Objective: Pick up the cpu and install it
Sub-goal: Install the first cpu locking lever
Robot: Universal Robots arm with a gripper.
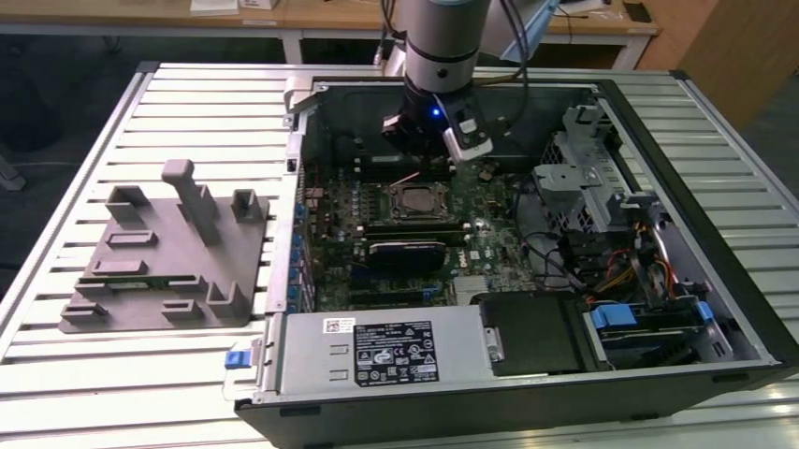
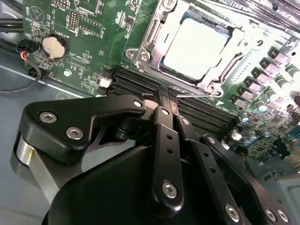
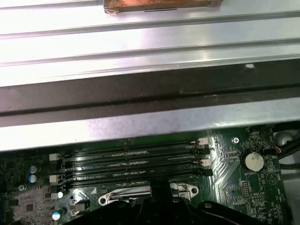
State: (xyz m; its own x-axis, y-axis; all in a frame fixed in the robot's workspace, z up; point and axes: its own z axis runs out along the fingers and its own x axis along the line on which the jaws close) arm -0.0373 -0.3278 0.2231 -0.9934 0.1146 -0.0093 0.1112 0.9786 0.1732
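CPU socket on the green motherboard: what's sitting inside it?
The small square pale-silver cpu lies in the metal socket frame. Its underside and the contacts beneath are covered.

A silver-grey arm [image 1: 440, 37] with a blue light, black cables, and black screw-studded gripper [image 2: 165, 96] linkages.

First wrist view: I see the ribbed metal tabletop [image 3: 150, 42], slats running across. A brown wooden piece [image 3: 159, 4] sits at its far edge. Nearer me, the dark rim of the computer case [image 3: 140, 96], then a pale metal wall strip. Beyond that, the green motherboard [image 3: 225, 159] with four black memory slots [image 3: 131, 161] lying parallel, white latches at their ends. A round coin cell battery [image 3: 253, 161] sits beside the slots. A silver socket bracket [image 3: 126, 193] shows just above the black gripper body [image 3: 159, 211].
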